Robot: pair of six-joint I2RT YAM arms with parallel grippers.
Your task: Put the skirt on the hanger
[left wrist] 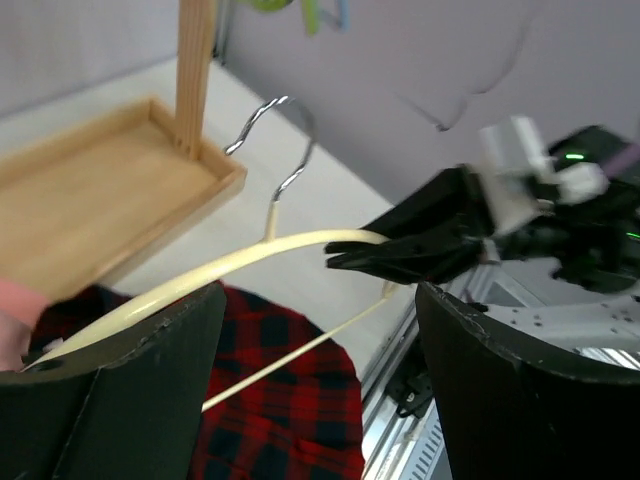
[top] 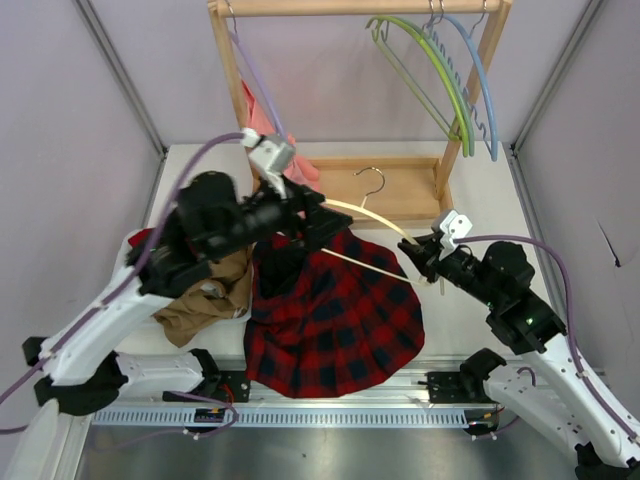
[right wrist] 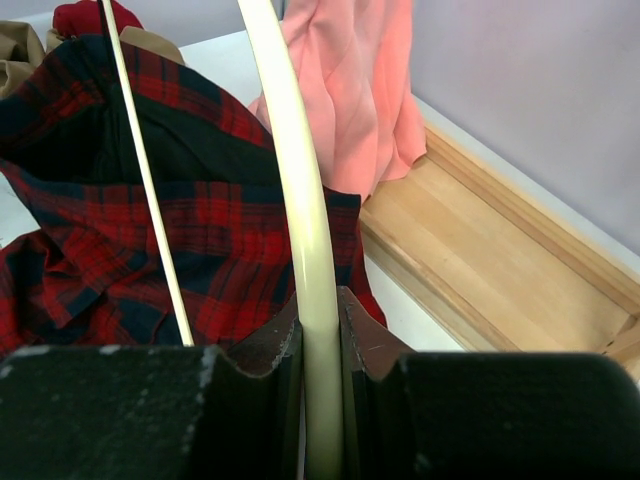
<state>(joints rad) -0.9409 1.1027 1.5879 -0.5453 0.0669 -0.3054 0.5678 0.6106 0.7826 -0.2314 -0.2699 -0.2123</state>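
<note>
The red and black plaid skirt (top: 335,320) lies spread on the table's near centre, its waist bunched up at the back left. The cream hanger (top: 375,218), with a metal hook, lies slanted above the skirt's far edge. My right gripper (top: 425,258) is shut on the hanger's right end; in the right wrist view its fingers (right wrist: 275,350) clamp the curved arm (right wrist: 290,150) with the skirt (right wrist: 100,230) beyond. My left gripper (top: 310,225) is open at the hanger's left end. In the left wrist view the hanger (left wrist: 260,255) crosses over the left finger (left wrist: 150,380), above the skirt (left wrist: 290,410).
A wooden rack with a tray base (top: 385,185) stands at the back. On it hang a lilac hanger with a salmon-pink garment (top: 262,120) and green and blue hangers (top: 455,90). A tan-brown cloth (top: 205,295) lies left of the skirt. A metal rail (top: 330,410) runs along the near edge.
</note>
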